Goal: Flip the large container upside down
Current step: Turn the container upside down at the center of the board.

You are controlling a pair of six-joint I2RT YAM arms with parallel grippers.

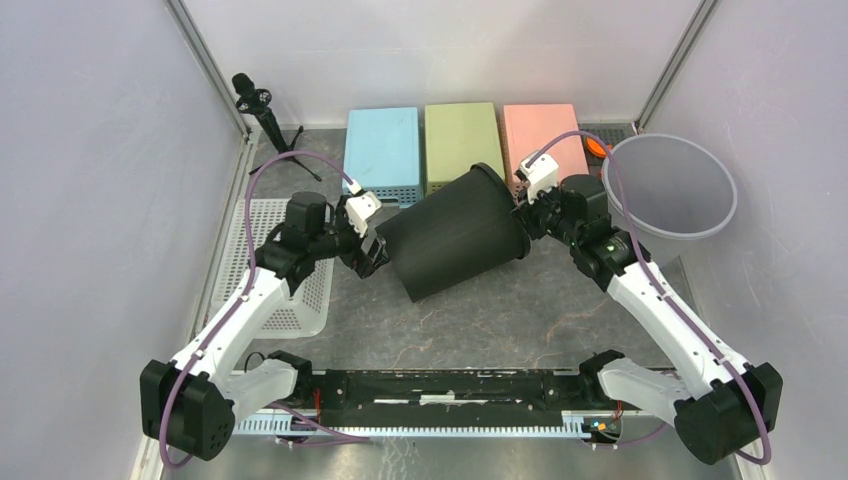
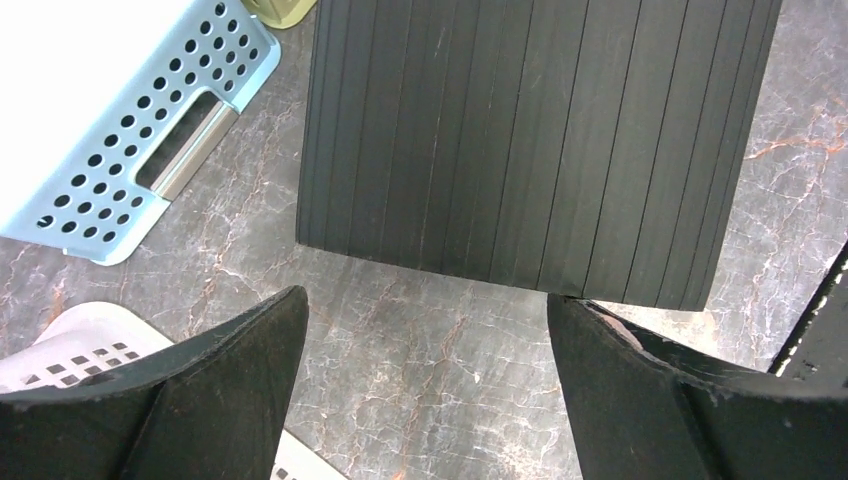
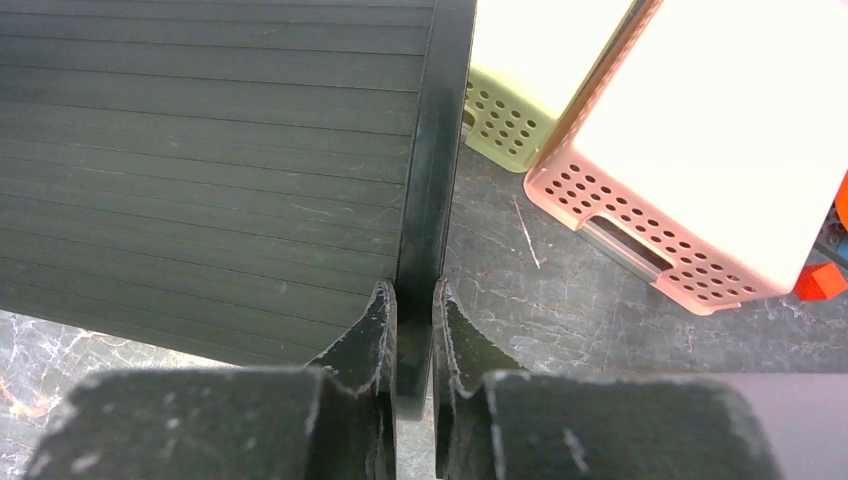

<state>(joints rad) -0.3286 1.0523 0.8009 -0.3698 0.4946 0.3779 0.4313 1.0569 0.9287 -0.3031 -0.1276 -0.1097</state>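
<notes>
The large container (image 1: pixel 455 232) is a black ribbed bin lying on its side in the middle of the table, its rim toward the right and its base toward the left. My right gripper (image 1: pixel 522 205) is shut on the rim (image 3: pixel 430 150), which runs between its fingers (image 3: pixel 372 330). My left gripper (image 1: pixel 375 255) stands open at the base end. In the left wrist view the container (image 2: pixel 530 140) lies just past the tips of the left gripper (image 2: pixel 425 300), with only bare tabletop between them. The right-hand fingertip (image 2: pixel 580 315) reaches the bottom edge; contact is unclear.
A blue bin (image 1: pixel 382 150), a green bin (image 1: pixel 460 135) and a pink bin (image 1: pixel 540 135) stand upside down along the back. A grey round basket (image 1: pixel 668 185) sits at the right, beside an orange object (image 1: pixel 597 148). A white perforated tray (image 1: pixel 270 260) lies under the left arm. A small tripod (image 1: pixel 262 110) stands back left.
</notes>
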